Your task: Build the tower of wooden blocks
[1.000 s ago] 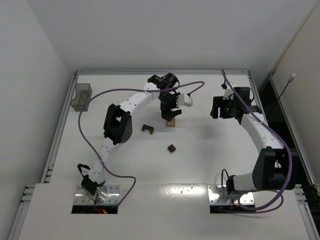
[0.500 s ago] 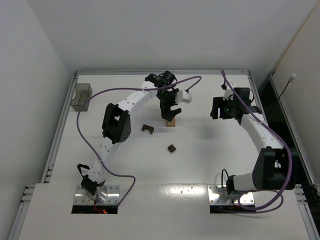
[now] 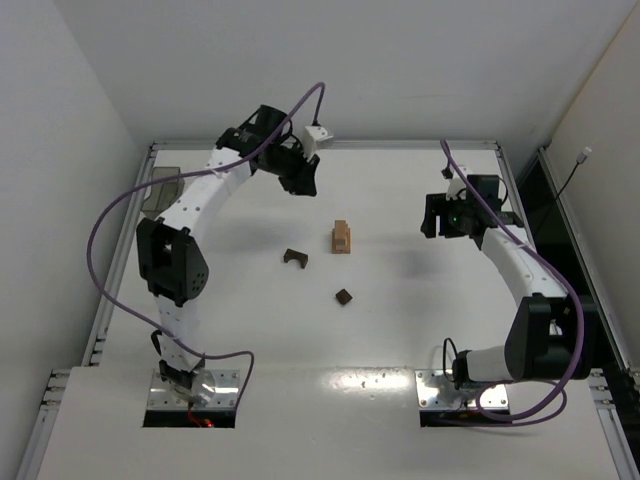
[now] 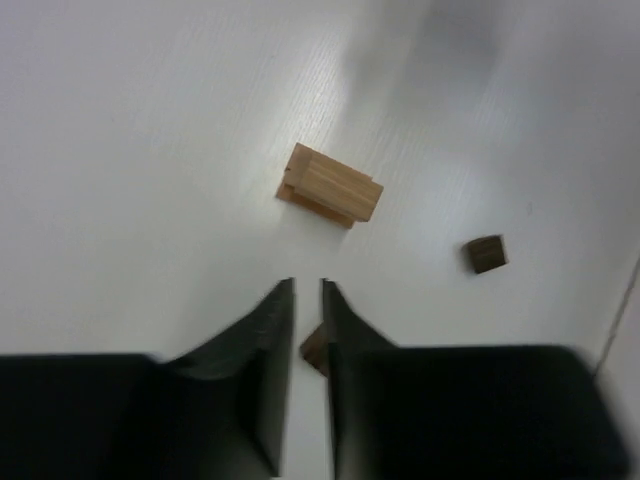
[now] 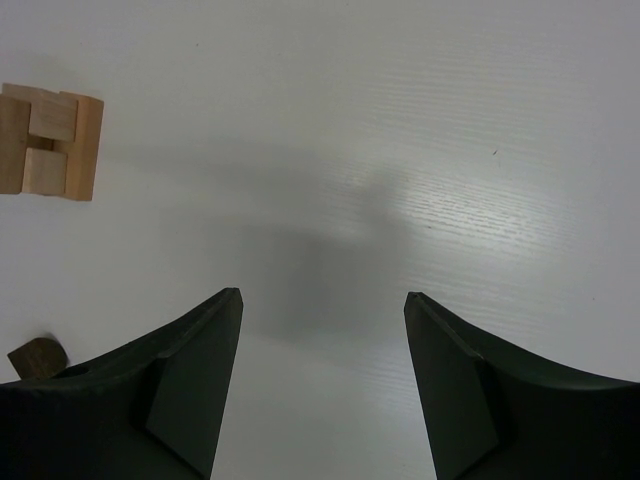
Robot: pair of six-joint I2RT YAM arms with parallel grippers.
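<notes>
Top view: the left tool has pulled up and away from the wood block tower, so that placement looks done. Two dark blocks lie nearer than the tower: arch block, small cube.

Left wrist: tool nearly pressed together, empty, tower just beyond it.

Right wrist: right tool spread, empty, tower off to its far left.

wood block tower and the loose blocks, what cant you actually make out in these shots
- Light tan wooden block tower: too small in the top view to count layers; cut off by the left edge in the right wrist view.
- Dark brown arch-shaped block: in the left wrist view, mostly hidden behind the left gripper fingers.
- Small dark brown cube: in the right wrist view, cut off behind a right gripper finger.
- Translucent grey plastic bin: partly covered by the left arm, contents unclear.
</notes>
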